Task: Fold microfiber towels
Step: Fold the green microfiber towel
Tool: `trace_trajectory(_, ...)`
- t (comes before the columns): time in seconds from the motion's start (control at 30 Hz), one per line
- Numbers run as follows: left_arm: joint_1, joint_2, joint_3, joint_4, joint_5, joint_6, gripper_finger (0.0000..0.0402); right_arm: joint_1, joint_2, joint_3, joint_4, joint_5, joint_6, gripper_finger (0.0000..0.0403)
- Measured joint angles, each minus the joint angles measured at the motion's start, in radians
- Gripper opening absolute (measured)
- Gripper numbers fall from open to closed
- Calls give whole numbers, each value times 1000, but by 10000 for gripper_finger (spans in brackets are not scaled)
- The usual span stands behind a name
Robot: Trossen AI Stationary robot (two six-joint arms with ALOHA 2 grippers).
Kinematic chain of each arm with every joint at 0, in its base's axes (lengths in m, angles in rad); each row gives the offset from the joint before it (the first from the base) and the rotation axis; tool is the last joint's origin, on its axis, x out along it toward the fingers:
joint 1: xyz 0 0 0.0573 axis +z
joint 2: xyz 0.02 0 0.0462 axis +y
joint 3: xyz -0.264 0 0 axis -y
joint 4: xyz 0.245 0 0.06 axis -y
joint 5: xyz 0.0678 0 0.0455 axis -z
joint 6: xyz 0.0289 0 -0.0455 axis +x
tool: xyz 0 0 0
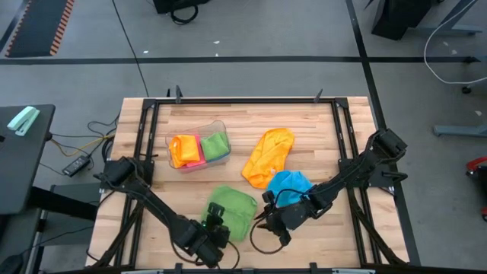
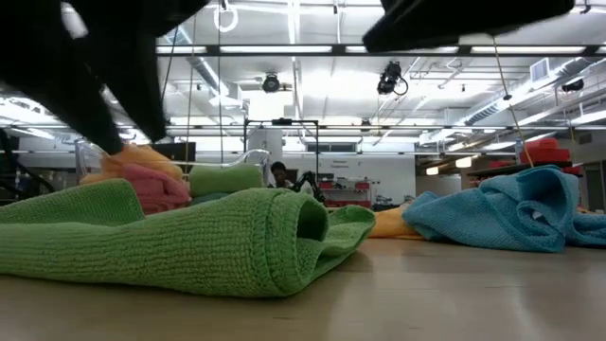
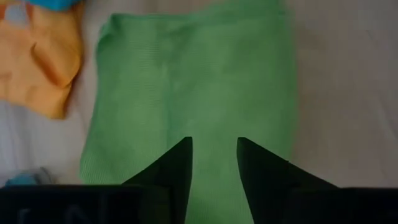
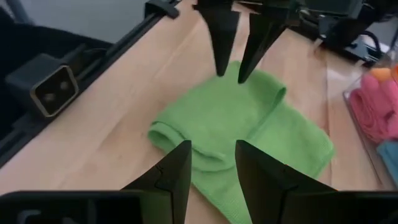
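Observation:
A green microfiber towel [image 1: 233,210] lies folded over on the table near its front edge, a rolled fold [image 2: 301,220] at one side. My left gripper [image 3: 214,148] is open and points down over the towel's near-left part; it also shows in the right wrist view as the left gripper [image 4: 231,73]. My right gripper [image 4: 212,152] is open at the towel's right side, slanting down toward it. Neither has cloth between its fingers. A crumpled orange towel [image 1: 268,156] and a blue towel [image 1: 291,183] lie behind, to the right.
A clear plastic tub [image 1: 222,125] at the back left holds folded orange, pink and green towels. Black frame rails [image 1: 344,129] run along the table's sides and back. Bare wood lies left of the green towel and along the front edge.

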Motion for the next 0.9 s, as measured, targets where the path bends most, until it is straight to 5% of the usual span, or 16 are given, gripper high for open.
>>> trace_trajectory(0.33,102,4,0,171,-5,-90,140,-55,0,-86,102,0,43,133)
trace_trajectory(0.9,139,113,0,306,51,-1,133,-59,0,-86,81,0,25,133)
